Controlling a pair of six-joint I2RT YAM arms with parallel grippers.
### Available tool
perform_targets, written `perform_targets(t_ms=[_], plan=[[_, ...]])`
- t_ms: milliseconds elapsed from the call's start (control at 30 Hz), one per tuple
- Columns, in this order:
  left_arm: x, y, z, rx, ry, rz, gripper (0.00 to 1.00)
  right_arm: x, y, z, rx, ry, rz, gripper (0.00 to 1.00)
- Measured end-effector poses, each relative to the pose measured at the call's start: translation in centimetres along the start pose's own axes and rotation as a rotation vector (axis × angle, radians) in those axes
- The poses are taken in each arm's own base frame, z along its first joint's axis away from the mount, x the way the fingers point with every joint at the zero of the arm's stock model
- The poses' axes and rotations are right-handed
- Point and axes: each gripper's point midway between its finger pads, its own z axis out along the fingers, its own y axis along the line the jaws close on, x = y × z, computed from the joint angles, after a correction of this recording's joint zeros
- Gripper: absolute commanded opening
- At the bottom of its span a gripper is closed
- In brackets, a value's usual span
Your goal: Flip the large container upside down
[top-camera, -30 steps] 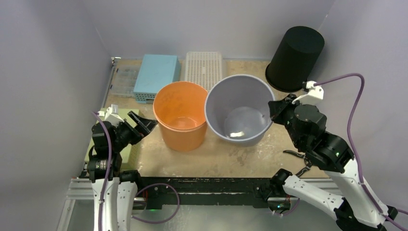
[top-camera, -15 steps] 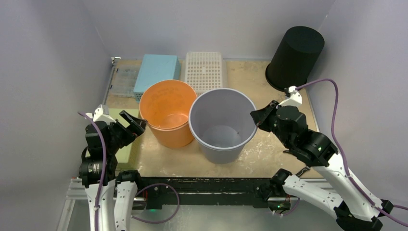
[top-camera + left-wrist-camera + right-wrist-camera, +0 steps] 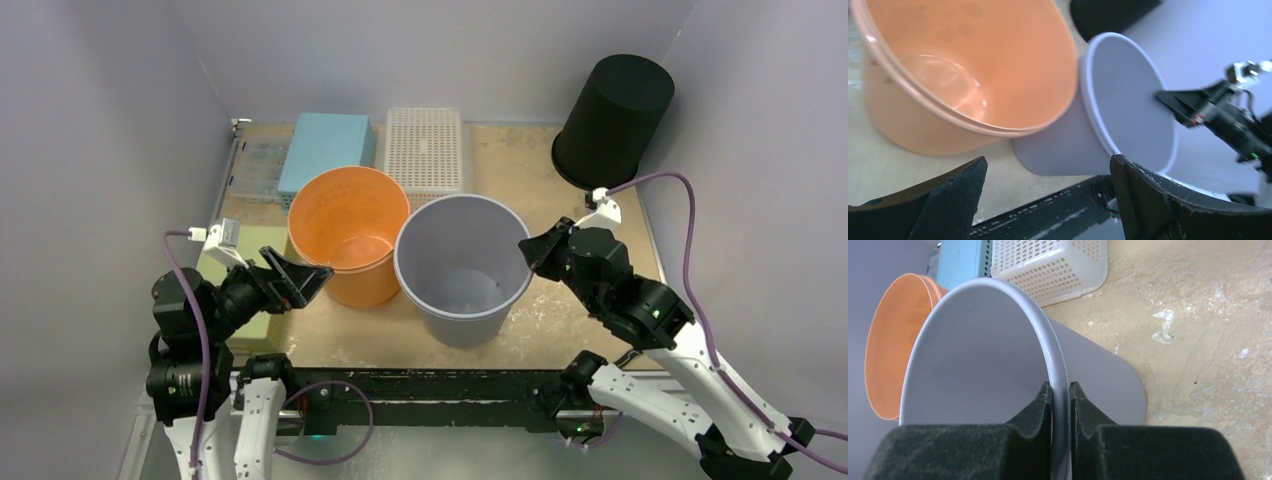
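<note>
Grey container point(image 3: 462, 285) (upright) in right gripper point(image 3: 1061, 388)

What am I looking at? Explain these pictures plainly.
Two robot arms stand at the near edge of a table, each ending in a two-finger pincer. The wide picture is from a camera above; the other two from wrist cameras. On the table stand a grey bucket, an orange bucket, a blue box, a white basket and a black bin. The right pincer is shut on the grey bucket's rim. The left pincer is open and empty, beside the orange bucket.
</note>
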Motion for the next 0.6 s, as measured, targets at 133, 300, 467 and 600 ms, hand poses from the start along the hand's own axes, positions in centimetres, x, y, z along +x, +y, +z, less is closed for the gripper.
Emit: perform_targets(t_ms=[133, 300, 467, 600], plan=[[0.3, -2.6, -1.5, 0.098, -0.008, 0.022, 0.91, 0.4, -0.4, -0.6, -0.017, 0.008, 0.008, 0.00], [0.2, -3.3, -2.0, 0.106, -0.032, 0.015, 0.88, 0.7, -1.0, -1.7, -0.050, -0.006, 0.030, 0.00], [-1.0, -3.2, -1.9, 0.058, -0.038, -0.004, 0.84, 0.8, -1.0, -1.8, -0.055, 0.003, 0.032, 0.00], [-4.1, -2.1, -1.4, -0.061, -0.057, -0.007, 0.83, 1.4, -1.0, -1.3, -0.042, 0.024, 0.026, 0.00]])
